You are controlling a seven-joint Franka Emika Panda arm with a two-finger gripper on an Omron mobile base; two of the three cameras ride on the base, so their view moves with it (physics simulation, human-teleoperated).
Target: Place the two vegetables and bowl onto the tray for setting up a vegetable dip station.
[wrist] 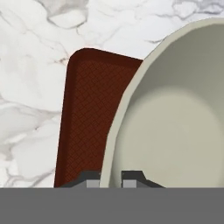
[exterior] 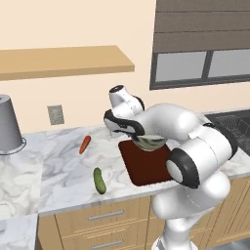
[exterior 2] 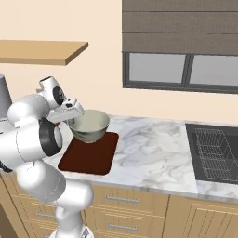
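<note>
My gripper (exterior 2: 73, 122) is shut on the left rim of the greyish-green bowl (exterior 2: 91, 124), one finger (wrist: 131, 177) inside the cream interior and the other outside. The bowl (exterior: 149, 142) hangs upright just over the far part of the dark reddish-brown tray (exterior: 145, 171). In the hand view the bowl (wrist: 175, 122) covers the right side, with the tray (wrist: 87, 113) under it at left. The orange-red carrot (exterior: 85, 144) lies on the marble counter left of the tray. Nearer the front edge lies the dark green cucumber (exterior: 99, 180).
A tall grey paper towel roll stands at the far left of the counter. A dark sink with a wire rack (exterior 2: 216, 153) lies to the right. A wooden shelf (exterior: 63, 61) hangs above the counter and a wall outlet (exterior: 55, 114) sits below it.
</note>
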